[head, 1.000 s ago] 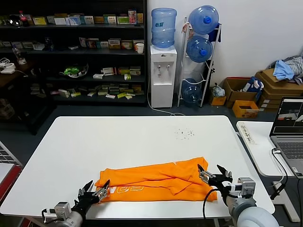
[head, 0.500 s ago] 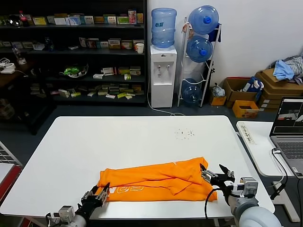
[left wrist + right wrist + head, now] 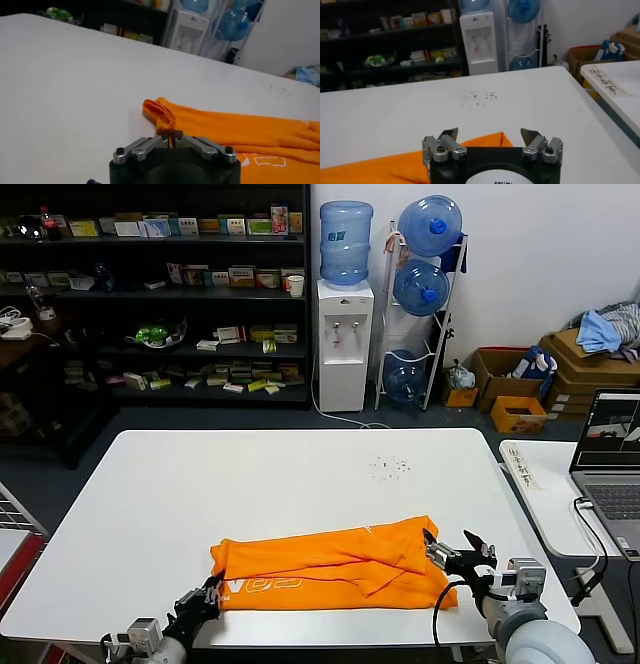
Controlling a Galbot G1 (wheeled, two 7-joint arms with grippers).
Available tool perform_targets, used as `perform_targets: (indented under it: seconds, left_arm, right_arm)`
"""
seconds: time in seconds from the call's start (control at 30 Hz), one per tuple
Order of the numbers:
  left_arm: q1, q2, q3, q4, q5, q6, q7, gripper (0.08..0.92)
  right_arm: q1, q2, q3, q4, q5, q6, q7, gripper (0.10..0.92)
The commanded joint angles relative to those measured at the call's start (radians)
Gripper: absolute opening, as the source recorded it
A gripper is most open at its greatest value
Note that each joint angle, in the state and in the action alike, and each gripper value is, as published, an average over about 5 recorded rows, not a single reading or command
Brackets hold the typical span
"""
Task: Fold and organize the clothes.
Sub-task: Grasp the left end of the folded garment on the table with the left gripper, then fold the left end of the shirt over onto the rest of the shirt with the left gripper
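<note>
Soft orange T-shirt [image 3: 330,569], bunched corner in left claw [image 3: 171,136]

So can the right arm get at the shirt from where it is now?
Probably yes. The right gripper stands open right at the shirt's near right end, and nothing lies between them. The left gripper is already shut on the other end.

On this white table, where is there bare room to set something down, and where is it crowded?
The white table is bare from its far edge down to the orange T-shirt, and on its left side beside the shirt; only small dark specks mark it. The near edge is crowded: the left tool is shut on the shirt's corner and the open right tool sits at the other end.
</note>
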Motion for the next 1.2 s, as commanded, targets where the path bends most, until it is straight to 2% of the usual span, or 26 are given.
perform_targets:
  seconds: [0.03, 0.17, 0.4, 0.53, 0.8, 1.0, 1.2]
  left_arm:
    - [-0.031, 0.0, -0.053, -0.028, 0.037, 0.011, -0.01, 0.129]
    - [-0.05, 0.023, -0.135, -0.062, 0.091, 0.038, -0.004, 0.129]
    - [-0.048, 0.057, -0.267, -0.095, 0.134, -0.005, 0.055, 0.129]
    - [-0.041, 0.048, -0.299, -0.098, 0.144, -0.038, 0.085, 0.129]
    - [-0.054, 0.063, -0.344, 0.003, 0.28, -0.042, 0.101, 0.129]
    - [-0.005, 0.091, -0.41, 0.044, 0.293, 0.0, 0.072, 0.129]
    - [0.045, 0.046, -0.465, 0.009, 0.249, -0.003, 0.066, 0.129]
  right_arm:
    - [0.007, 0.003, -0.004, -0.01, -0.004, 0.003, -0.002, 0.823]
    - [0.026, 0.01, -0.011, -0.047, -0.039, 0.053, -0.039, 0.823]
    - [0.05, 0.054, 0.017, -0.232, -0.256, 0.515, -0.369, 0.823]
    - [0.048, 0.116, 0.082, -0.313, -0.302, 0.639, -0.49, 0.823]
    - [-0.038, 0.259, 0.24, -0.397, -0.337, 0.747, -0.585, 0.823]
    - [-0.096, 0.287, 0.289, -0.397, -0.358, 0.773, -0.591, 0.823]
    - [-0.092, 0.284, 0.284, -0.385, -0.357, 0.769, -0.588, 0.823]
